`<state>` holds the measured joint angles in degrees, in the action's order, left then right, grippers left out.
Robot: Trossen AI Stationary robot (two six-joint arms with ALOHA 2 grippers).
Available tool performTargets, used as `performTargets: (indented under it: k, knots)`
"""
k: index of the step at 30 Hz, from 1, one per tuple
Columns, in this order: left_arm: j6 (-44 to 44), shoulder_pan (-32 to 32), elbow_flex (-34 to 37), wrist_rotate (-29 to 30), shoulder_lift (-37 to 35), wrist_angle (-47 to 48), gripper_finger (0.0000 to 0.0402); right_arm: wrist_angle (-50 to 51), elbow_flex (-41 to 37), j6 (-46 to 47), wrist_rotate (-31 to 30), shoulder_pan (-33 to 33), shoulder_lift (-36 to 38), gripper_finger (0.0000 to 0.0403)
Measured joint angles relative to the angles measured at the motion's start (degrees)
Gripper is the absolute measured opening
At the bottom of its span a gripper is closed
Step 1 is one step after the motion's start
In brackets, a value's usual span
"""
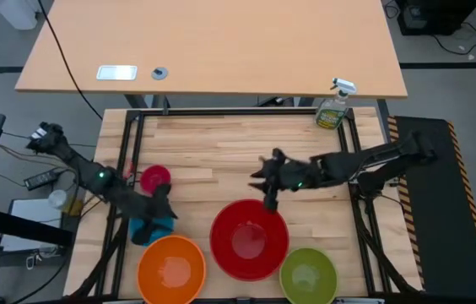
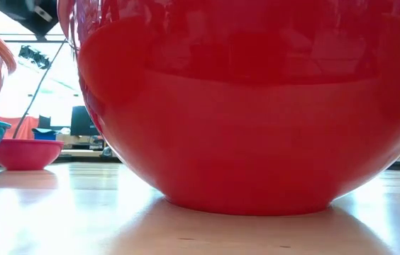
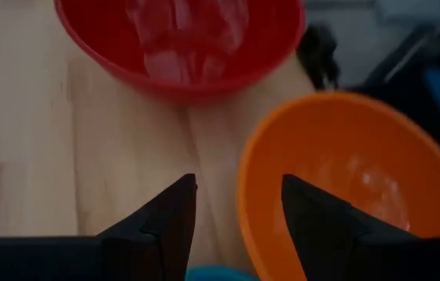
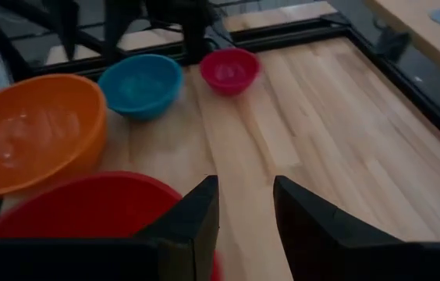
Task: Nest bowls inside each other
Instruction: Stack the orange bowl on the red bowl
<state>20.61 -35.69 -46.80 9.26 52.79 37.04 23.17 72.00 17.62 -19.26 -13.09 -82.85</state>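
Observation:
Five bowls sit upright on their bases on the wooden table. The large red bowl point(image 1: 249, 239) is near the front middle, with the orange bowl point(image 1: 170, 268) to its left and the lime green bowl point(image 1: 308, 274) to its right. The blue bowl point(image 1: 147, 228) and the small pink bowl point(image 1: 155, 177) are at the left. My left gripper point(image 1: 164, 209) hovers open over the blue bowl's right side, by the orange bowl's far rim point(image 3: 282, 133). My right gripper point(image 1: 270, 201) hangs open above the red bowl's far rim point(image 4: 87, 191), with nothing between its fingers.
A green spray bottle point(image 1: 333, 108) stands at the table's far right corner. A black metal frame point(image 1: 137, 143) runs along the table's edges. Bare wood lies across the far middle point(image 1: 221, 148). In the low view the red bowl point(image 2: 257, 106) fills most of the picture.

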Motion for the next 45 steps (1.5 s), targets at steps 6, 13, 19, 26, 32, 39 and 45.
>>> performTargets:
  k: [6, 13, 19, 26, 32, 39, 45]
  knots:
    - [1.46, -5.17, -6.33, 2.49, 8.73, 5.9, 0.0192, 5.35, 9.04, 1.23, -3.48, -4.26, -7.29, 0.0132]
    - [0.91, -4.0, -9.19, 2.81, 17.67, 6.35, 0.0208, 6.42, 10.28, 6.42, -4.9, -5.65, -9.66, 0.0132]
    - [0.0, -0.86, -9.69, 0.21, 22.64, 7.67, 0.0231, 6.75, 10.17, 8.38, -4.22, -7.07, -12.57, 0.0132]
    - [-0.28, -0.17, -9.71, -2.38, 23.83, 7.34, 0.0231, 6.38, 10.13, 8.38, -5.08, -9.62, -14.09, 0.0132]
    - [0.26, -0.15, -9.71, -2.35, 23.81, 7.16, 0.0231, 4.45, 10.08, 8.03, -4.87, -10.44, -15.67, 0.0132]
    - [0.92, -0.28, -9.71, -2.33, 23.76, 7.31, 0.0231, 0.57, 10.08, 8.21, -3.61, -10.44, -16.48, 0.0132]
    - [0.82, -0.52, -9.69, -2.24, 23.76, 7.34, 0.0231, -3.52, 10.04, 6.18, -3.66, -11.76, -18.19, 0.0132]
